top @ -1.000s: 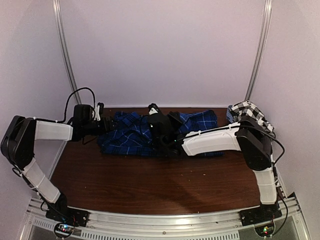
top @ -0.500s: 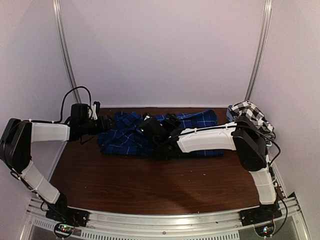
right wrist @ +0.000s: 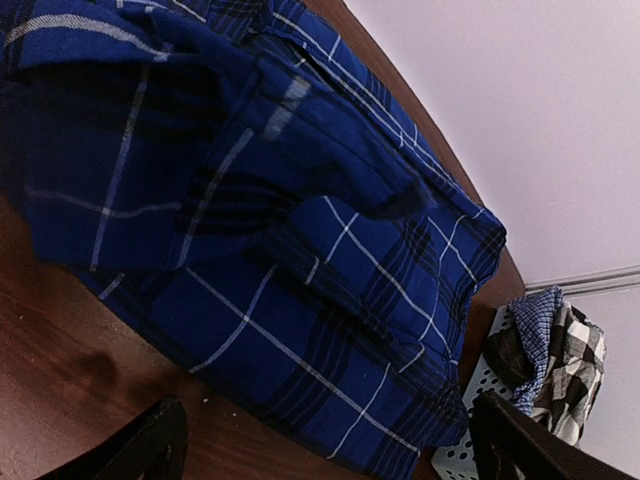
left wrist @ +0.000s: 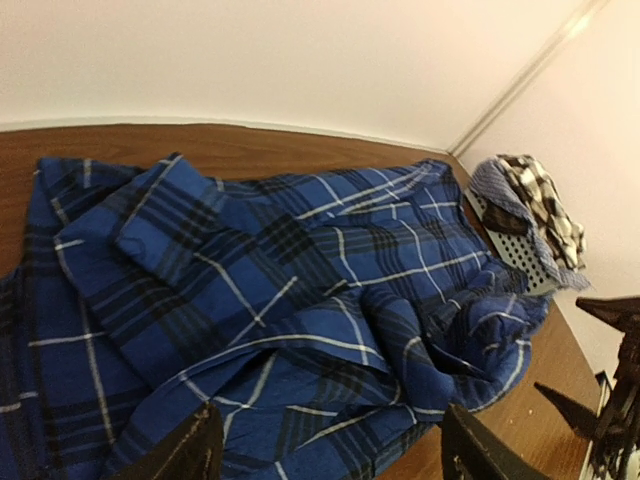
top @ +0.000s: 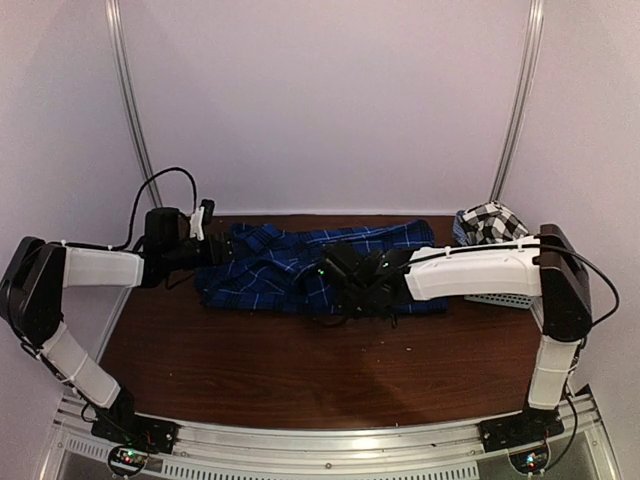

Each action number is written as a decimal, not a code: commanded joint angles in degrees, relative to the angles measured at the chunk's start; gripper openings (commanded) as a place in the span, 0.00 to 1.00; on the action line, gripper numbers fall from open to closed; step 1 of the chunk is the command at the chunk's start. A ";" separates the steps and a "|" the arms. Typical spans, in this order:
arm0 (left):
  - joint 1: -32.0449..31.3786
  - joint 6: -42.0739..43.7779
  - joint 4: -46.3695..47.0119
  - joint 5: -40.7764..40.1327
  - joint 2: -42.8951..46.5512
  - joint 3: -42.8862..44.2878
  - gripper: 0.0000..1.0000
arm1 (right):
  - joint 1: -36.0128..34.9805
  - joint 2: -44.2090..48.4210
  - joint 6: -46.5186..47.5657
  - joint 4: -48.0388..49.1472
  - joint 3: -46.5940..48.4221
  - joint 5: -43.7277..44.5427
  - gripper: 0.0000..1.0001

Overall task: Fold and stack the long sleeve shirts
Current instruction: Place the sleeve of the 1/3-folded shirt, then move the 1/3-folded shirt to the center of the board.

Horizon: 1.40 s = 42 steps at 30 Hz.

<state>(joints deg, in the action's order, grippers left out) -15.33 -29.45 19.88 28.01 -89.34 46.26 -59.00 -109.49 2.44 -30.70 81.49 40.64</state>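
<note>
One blue plaid shirt (top: 270, 265) (rumpled) | left claw (left wrist: 330, 455) open | right claw (right wrist: 330, 445) open

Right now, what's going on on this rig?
Two arms are working on a blue plaid shirt, which lies bunched and partly folded along the far edge of the wooden table. The right claw is open, low at the shirt's near edge. The left claw is open at its left end. Neither is closed on cloth. The black-and-white checked shirt is heaped on the mesh basket, far right.
</note>
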 commanded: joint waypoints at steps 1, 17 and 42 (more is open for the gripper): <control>-5.61 10.15 4.42 5.44 1.59 0.99 0.76 | 1.95 9.70 -7.88 -1.34 -6.53 -10.00 0.99; -14.46 21.25 -14.19 -9.53 -7.09 14.48 0.78 | 16.45 26.76 -19.61 10.16 -25.63 -31.37 0.95; -9.51 6.31 -10.61 -8.93 -15.81 0.60 0.72 | 30.35 6.72 -22.24 23.17 -30.88 -40.55 0.78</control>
<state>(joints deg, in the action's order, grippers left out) -25.21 -21.76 9.30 18.26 -104.90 50.22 -28.88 -102.21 -18.68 -8.36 53.60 1.13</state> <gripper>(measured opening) 0.721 0.790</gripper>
